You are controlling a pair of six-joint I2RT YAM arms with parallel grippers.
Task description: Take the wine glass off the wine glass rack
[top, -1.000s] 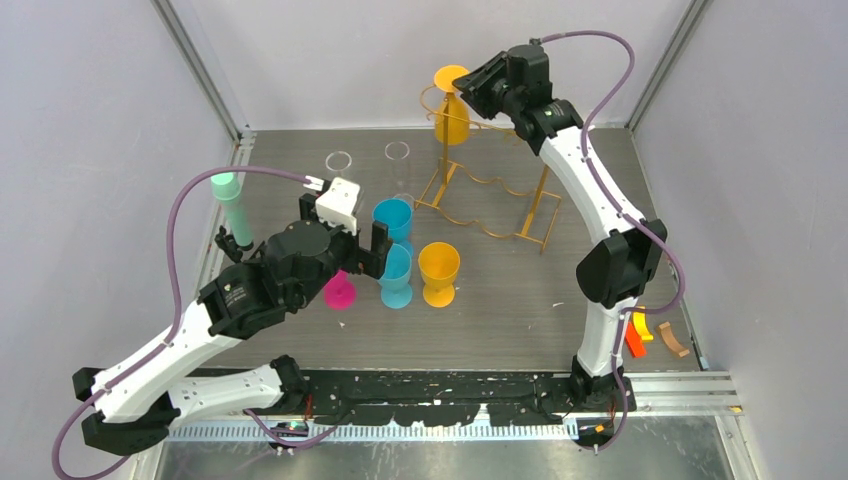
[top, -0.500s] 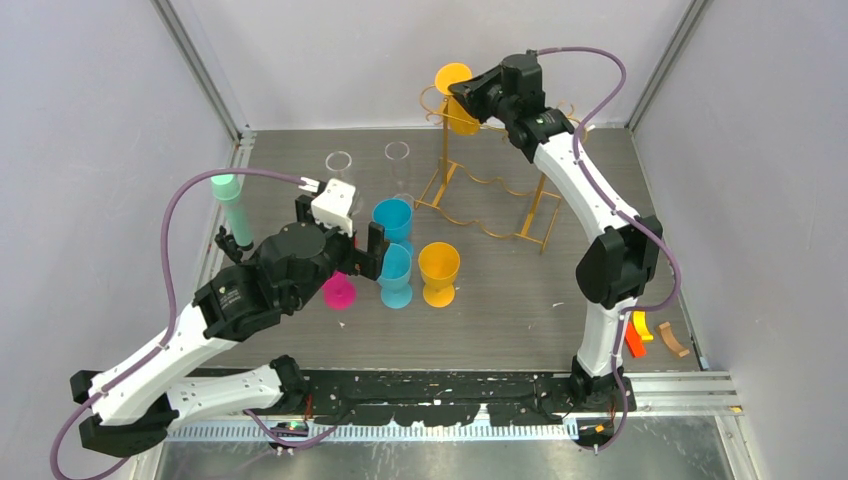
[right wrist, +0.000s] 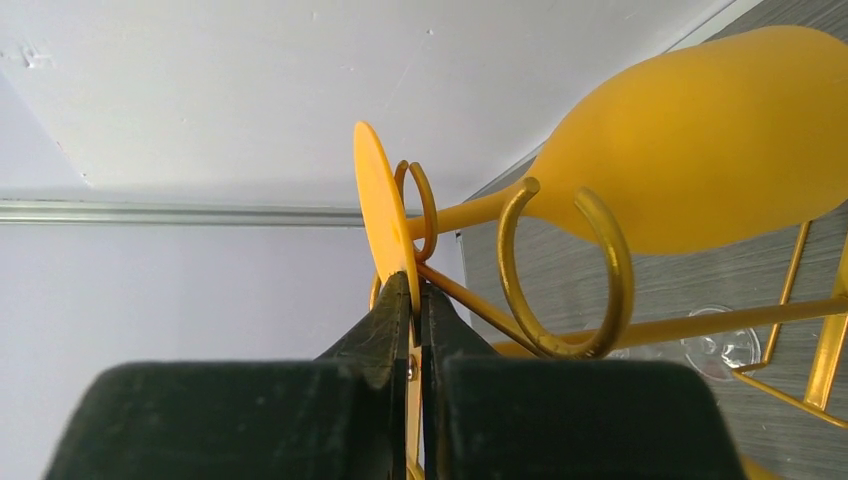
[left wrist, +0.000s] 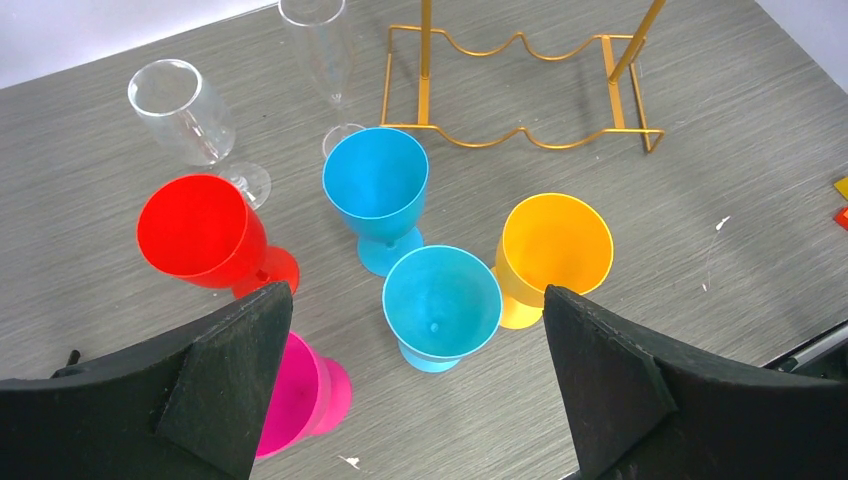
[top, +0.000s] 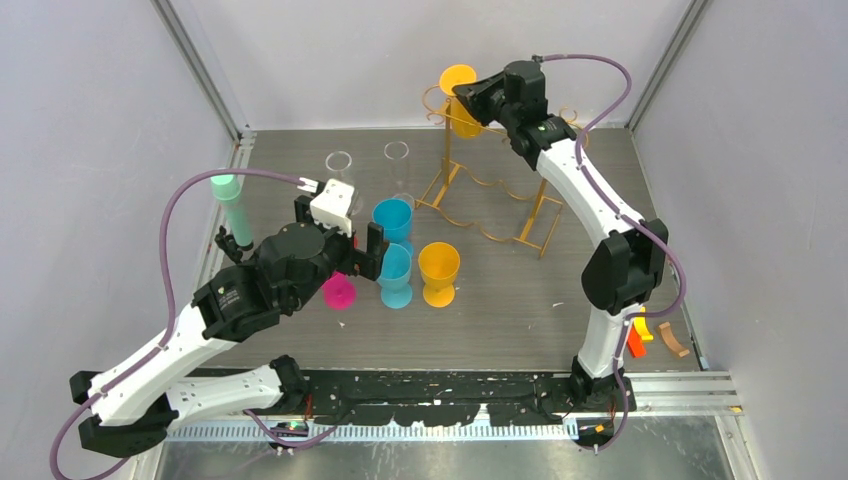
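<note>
Hanging 1 wine glass [right wrist: 690, 140], 1 rack [right wrist: 616, 260]

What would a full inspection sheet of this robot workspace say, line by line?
Surface: grey wood-grain table, a few white specks.
Job's things: orange wine glass hangs upside down on gold wine glass rack.
Clutter: blue goblets, orange goblet, red goblet, pink goblet, clear glasses, teal tube, small orange pieces.
Grippers: right gripper shut on the glass's foot; left gripper open above the goblets.
Cables: purple cable loops off each arm.
Surroundings: pale walls, metal frame posts.
</note>
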